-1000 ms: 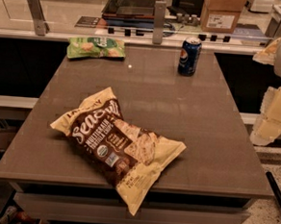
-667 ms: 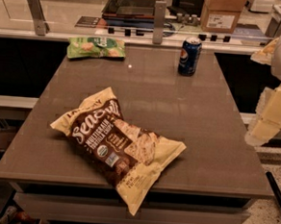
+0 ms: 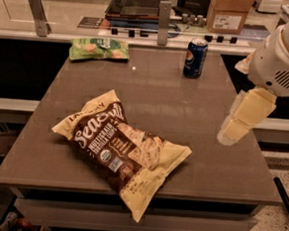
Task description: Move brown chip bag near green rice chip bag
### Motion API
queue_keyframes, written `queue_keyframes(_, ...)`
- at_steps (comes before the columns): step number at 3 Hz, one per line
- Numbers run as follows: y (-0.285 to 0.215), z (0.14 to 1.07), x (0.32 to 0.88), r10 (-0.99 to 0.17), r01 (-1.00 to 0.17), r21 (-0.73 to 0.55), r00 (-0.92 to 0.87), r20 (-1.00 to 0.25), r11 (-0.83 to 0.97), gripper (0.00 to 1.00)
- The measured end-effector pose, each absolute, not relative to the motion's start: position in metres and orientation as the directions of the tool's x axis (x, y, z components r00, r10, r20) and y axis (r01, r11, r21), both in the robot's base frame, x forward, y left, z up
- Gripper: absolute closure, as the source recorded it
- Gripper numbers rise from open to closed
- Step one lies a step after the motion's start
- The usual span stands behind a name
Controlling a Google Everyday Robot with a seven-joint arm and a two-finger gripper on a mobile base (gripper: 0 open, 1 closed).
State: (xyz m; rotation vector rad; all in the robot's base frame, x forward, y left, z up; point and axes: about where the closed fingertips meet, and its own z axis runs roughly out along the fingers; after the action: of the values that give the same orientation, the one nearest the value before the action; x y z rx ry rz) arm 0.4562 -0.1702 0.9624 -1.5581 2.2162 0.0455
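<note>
The brown chip bag (image 3: 121, 153) lies flat on the front part of the brown table (image 3: 194, 111), dark brown in the middle with cream-yellow ends and white "Sea Salt" script. The green rice chip bag (image 3: 99, 48) lies at the table's far left corner, well apart from it. My gripper (image 3: 228, 136) hangs at the right, well above the table's right side, far from both bags and holding nothing that I can see. The white arm (image 3: 283, 52) rises behind it to the upper right.
A blue soda can (image 3: 195, 58) stands upright near the table's far edge, right of centre. Behind the table runs a counter with metal posts (image 3: 164, 22), a dark tray (image 3: 137, 6) and a cardboard box (image 3: 229, 13). The floor shows at the lower right.
My gripper has moved left and slightly down, coming in over the table's right edge. The bags and the can have not moved.
</note>
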Motion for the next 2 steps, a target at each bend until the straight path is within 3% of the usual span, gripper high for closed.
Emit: queue_keyframes(2, -0.108, 0.929, 0.467, -0.846, -0.902, -0.083, -0.362, -0.391, 0.424, 0.0)
